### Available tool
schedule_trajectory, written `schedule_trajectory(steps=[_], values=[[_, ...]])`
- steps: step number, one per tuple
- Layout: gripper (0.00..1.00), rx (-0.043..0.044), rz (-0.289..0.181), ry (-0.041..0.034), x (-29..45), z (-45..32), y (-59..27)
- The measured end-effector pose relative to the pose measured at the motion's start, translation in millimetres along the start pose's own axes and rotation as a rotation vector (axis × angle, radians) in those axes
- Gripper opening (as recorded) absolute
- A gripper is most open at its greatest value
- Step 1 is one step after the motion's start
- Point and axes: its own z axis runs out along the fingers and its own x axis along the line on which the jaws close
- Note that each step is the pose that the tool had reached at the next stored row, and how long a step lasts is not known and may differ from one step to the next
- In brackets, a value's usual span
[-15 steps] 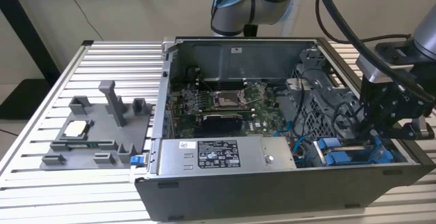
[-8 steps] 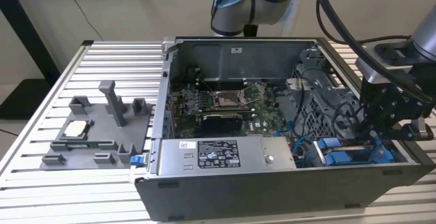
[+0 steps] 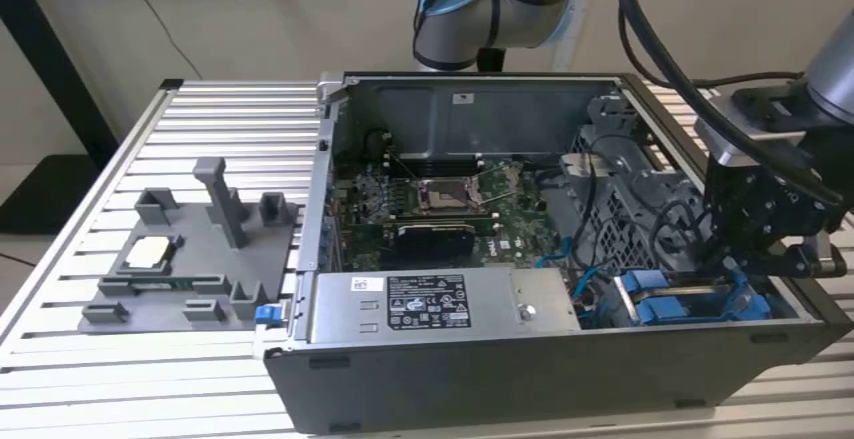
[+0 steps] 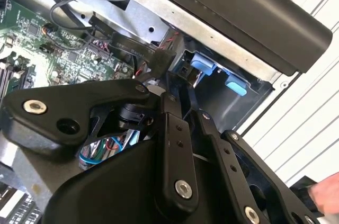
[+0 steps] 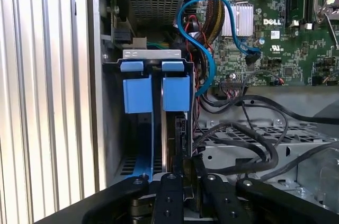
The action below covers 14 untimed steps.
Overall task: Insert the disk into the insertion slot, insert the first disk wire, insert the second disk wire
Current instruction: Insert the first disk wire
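Black metal gripper (image 5: 185,175) is seen closest, with its fingers drawn narrow and apparently pinching a disk wire's black connector at the end of the flat silver-grey disk (image 5: 176,139). Disk is stood on edge, framed by a bright blue plastic carrier (image 5: 175,92), and is judged fully sunk into the grey metal insertion slot (image 5: 112,128). Seating is judged finished. The push should be kept straight into the disk's port, with the connector held in line and no twist applied. A loose thin blue cable (image 5: 204,49) hangs just beside the slot and should be kept from being trapped.
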Motion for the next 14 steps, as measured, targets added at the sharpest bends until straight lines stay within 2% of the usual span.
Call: schedule_trajectory(steps=[5,9,11,13,14], values=[[0.19,0.0000,0.000,-0.0051,0.1,2.1,0.0],[0.19,0.0000,0.000,-0.0042,0.4,5.8,0.1],[0.19,0.0000,0.000,-0.0071,0.4,7.0,0.1],[0.20,-0.0007,0.000,-0.0076,0.4,5.9,0.1],[0.27,-0.0017,0.000,-0.0073,0.2,3.5,0.1]])
